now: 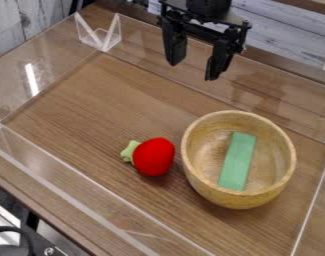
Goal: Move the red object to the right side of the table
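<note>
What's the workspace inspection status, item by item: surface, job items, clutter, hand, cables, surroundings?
Surface: brown wood-grain table, low clear edging
Job items: red strawberry-like toy, pale green tuft, on the table left of the bowl in view
Clutter: round wooden bowl with a flat green block inside
Hand: black hand, open, above the table, holding nothing
Cables: black cable-like loops, lower left corner; use unclear
Surroundings: white patterned material, upper left; otherwise unclear
</note>
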Controlling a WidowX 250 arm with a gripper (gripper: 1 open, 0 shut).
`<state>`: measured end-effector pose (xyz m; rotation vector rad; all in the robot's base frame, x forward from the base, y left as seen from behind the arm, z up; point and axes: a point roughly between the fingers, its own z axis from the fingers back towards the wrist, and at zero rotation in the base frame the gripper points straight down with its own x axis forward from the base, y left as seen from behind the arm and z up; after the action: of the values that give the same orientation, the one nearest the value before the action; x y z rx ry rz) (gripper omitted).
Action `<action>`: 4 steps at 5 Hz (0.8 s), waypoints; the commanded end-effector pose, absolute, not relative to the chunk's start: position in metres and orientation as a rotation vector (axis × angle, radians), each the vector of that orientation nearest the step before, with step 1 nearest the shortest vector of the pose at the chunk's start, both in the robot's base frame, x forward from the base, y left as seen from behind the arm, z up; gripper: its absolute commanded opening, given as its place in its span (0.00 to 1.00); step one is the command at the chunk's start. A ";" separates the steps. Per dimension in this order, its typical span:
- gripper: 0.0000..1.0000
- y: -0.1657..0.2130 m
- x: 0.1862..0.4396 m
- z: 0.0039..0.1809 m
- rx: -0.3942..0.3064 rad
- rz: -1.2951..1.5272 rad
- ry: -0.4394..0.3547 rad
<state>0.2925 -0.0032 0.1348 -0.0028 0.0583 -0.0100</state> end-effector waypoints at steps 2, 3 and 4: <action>1.00 0.009 0.259 0.103 0.001 -0.014 0.100; 1.00 0.022 0.235 0.093 0.004 -0.010 0.080; 1.00 0.037 0.222 0.085 0.007 -0.002 0.056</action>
<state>0.2178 0.0350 0.0745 -0.0070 0.1029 0.0093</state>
